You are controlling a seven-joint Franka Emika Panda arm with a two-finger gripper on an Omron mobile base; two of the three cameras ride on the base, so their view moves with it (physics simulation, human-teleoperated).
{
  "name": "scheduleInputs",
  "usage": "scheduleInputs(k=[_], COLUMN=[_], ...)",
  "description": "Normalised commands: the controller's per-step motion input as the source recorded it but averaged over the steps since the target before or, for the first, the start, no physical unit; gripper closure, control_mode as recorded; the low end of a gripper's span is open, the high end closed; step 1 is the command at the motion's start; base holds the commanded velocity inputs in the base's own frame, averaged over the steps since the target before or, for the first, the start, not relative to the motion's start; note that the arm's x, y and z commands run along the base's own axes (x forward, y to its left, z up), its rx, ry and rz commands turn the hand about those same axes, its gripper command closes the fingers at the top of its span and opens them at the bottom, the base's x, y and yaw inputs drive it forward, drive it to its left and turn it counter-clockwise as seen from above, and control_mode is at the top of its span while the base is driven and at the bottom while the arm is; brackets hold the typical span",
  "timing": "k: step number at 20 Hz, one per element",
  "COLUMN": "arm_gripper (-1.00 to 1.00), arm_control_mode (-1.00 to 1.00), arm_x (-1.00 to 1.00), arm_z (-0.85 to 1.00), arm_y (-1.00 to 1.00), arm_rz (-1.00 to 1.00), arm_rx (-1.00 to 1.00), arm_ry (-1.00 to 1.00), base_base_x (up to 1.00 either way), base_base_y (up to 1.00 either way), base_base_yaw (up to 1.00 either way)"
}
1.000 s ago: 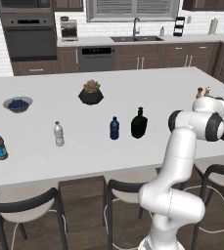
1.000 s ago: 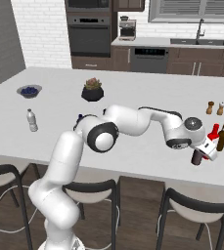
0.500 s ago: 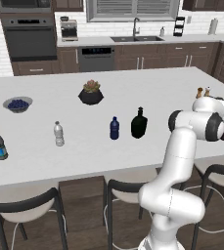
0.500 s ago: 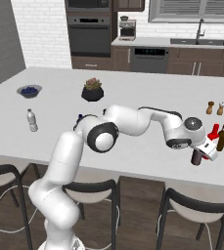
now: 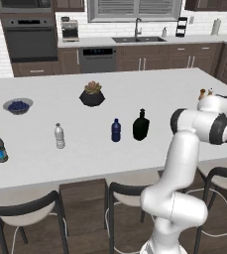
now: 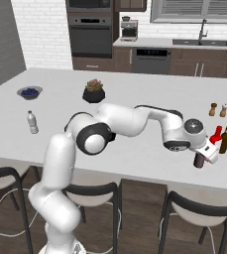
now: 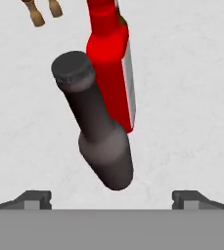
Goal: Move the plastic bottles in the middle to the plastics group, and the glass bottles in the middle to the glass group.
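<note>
The squat black bottle [image 5: 141, 125] stands mid-counter [image 5: 110, 89], the small navy plastic bottle [image 5: 116, 130] just beside it. Glass, I judge: heavy, rigid, slick, breakable, best taken around its wide body. The slim brown bottle [image 7: 96, 124] stands beside the red bottle [image 7: 111, 63], free between the spread-apart tips of my gripper [image 7: 112, 199]. My hand view shows that gap; the right base view shows both bottles near the shakers [image 6: 218, 109].
</note>
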Motion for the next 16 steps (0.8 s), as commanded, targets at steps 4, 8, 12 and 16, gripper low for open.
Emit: scheduleInputs(k=[4, 8, 12, 16], arm_gripper=[-1.0, -1.0, -1.0, -1.0], arm_control_mode=[-1.0, -1.0, -1.0, -1.0], arm_x=[-0.72, -0.63, -0.33, -0.15], arm_z=[0.27, 0.43, 0.62, 0.7], arm_y=[0.71, 0.6, 0.83, 0.88], arm_rz=[0.0, 0.0, 0.04, 0.17], arm_rx=[-0.06, -0.04, -0.07, -0.05], arm_ry=[0.0, 0.0, 0.0, 0.0], base_base_x=[0.0, 0.0, 0.0, 0.0], base_base_y=[0.0, 0.0, 0.0, 0.0], base_base_yaw=[0.0, 0.0, 0.0, 0.0])
